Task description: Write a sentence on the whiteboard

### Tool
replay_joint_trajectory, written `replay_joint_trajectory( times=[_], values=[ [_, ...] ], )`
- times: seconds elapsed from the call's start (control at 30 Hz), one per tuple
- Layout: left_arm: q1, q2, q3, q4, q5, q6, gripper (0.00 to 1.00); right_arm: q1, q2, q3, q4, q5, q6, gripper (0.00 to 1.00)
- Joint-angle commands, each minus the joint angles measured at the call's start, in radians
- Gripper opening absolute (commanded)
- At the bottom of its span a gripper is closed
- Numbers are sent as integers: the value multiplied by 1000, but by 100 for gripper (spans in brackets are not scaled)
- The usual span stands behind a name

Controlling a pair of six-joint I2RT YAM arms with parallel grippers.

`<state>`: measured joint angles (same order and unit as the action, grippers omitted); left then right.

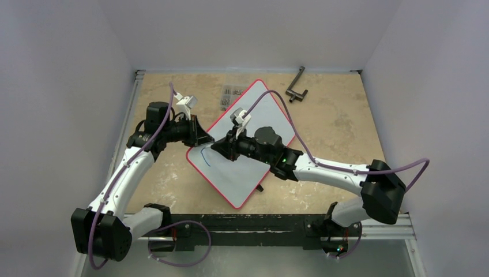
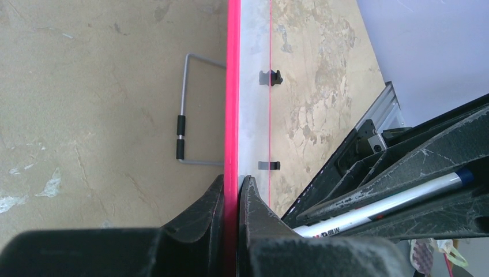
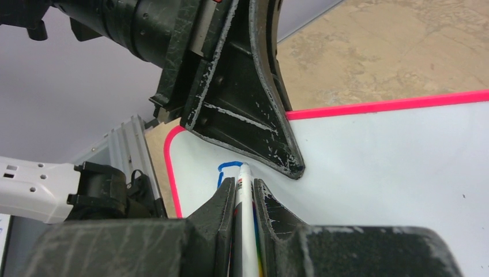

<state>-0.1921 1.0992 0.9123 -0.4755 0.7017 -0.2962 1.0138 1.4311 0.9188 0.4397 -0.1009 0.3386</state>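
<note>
Walls (image 1: 248, 32): I see 3 plain pale panels.
Tabletop (image 1: 340, 124): beige, marbled, scuffed.
Rail (image 1: 132, 95): aluminium, along the left edge.

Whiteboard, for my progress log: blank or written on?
Written on, barely: one short blue stroke near the whiteboard corner, at the marker tip.

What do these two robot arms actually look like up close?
Both arms have white tube segments joined by chunky black joints, each trailed by a loose purple cable. The left tool and right tool end in black, wedge-shaped fingers scuffed with white scratches.
</note>
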Motion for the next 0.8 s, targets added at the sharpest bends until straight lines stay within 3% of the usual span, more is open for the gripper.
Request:
replay_joint_trajectory(
  times=[0.0,0.37,0.77],
  values=[
    [-3,-7,-10,-37,-167,164,0,-8,-20,-32,-72,94,-35,0],
    [-3,-7,-11,-37,-171,166,0,-7,-47,-102,-98,95,-26,0],
    [-3,-9,-11,-40,-174,166,0,-7,-46,-142,-80,-10,-17,0]
  ],
)
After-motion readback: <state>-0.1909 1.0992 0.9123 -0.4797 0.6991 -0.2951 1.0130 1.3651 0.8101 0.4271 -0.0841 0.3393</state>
